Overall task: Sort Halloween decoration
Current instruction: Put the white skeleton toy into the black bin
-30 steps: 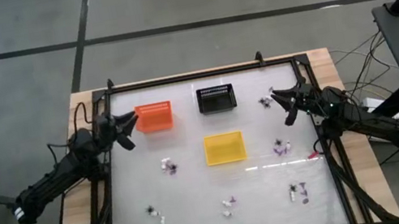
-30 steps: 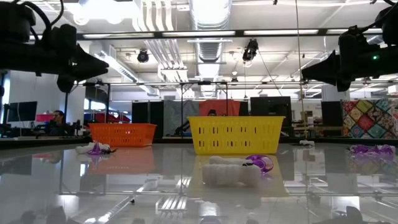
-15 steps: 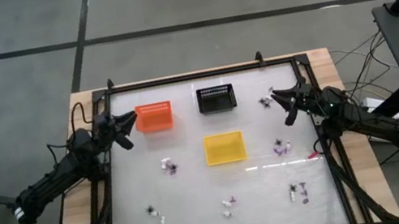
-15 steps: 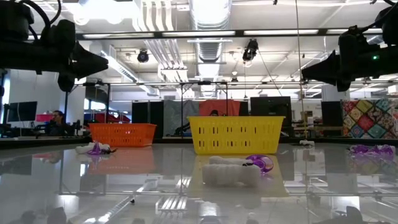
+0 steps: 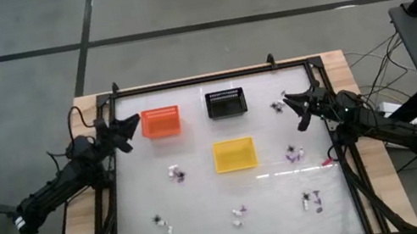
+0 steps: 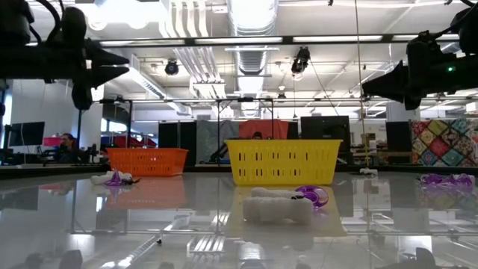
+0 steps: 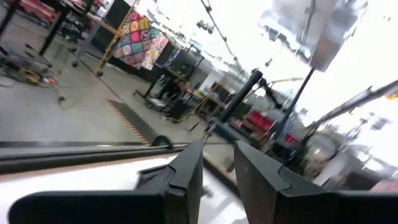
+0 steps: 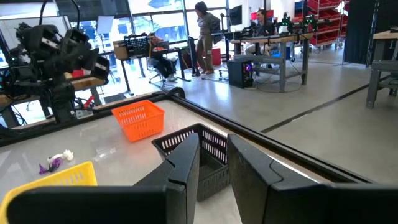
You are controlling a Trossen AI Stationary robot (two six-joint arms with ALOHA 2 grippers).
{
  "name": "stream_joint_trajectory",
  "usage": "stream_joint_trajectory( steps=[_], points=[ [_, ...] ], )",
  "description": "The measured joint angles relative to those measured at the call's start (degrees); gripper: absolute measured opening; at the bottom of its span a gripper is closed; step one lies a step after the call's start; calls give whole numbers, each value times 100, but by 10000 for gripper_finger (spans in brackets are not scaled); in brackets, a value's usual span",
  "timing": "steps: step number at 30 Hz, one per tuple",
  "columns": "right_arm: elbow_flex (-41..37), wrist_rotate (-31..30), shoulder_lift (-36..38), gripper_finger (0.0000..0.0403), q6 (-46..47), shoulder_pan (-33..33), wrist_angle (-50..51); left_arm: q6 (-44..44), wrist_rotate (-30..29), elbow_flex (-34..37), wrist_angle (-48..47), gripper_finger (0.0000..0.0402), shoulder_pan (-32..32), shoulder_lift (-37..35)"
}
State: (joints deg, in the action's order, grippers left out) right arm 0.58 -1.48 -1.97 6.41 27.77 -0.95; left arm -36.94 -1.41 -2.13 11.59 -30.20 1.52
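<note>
Tiny black, purple and white pieces of the Halloween decoration lie scattered on the white table: one cluster left of the yellow basket, others near the front, and at the right. My left gripper hovers above the table's far left, beside the orange basket. It is open by a narrow gap with nothing between its fingers. My right gripper hovers at the far right, close to a small cluster. It too is narrowly open and holds nothing.
A black basket stands at the far middle and a yellow basket at the table's centre. A dark frame rail runs round the table. People show in the room beyond the table in the low and right wrist views.
My left gripper has rolled about its own pointing line and tipped slightly upward, staying in place beside the orange basket. The decoration pieces lie where they did.
</note>
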Motion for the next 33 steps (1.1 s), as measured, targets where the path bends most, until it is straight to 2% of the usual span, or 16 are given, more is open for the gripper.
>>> stream_joint_trajectory(
  steps=[8,12,15,33],
  points=[
    [-1,0,-1,73,1,2,-3,-498,-132,0,86,74,-2,0],
    [0,-2,-1,73,1,2,-3,-967,-514,0,86,74,-2,0],
    [-2,0,1,73,-2,2,-5,-1218,-536,0,86,74,3,0],
    [-2,-19,2,73,425,1,-111,-1354,-698,0,40,75,9,0]
  ],
)
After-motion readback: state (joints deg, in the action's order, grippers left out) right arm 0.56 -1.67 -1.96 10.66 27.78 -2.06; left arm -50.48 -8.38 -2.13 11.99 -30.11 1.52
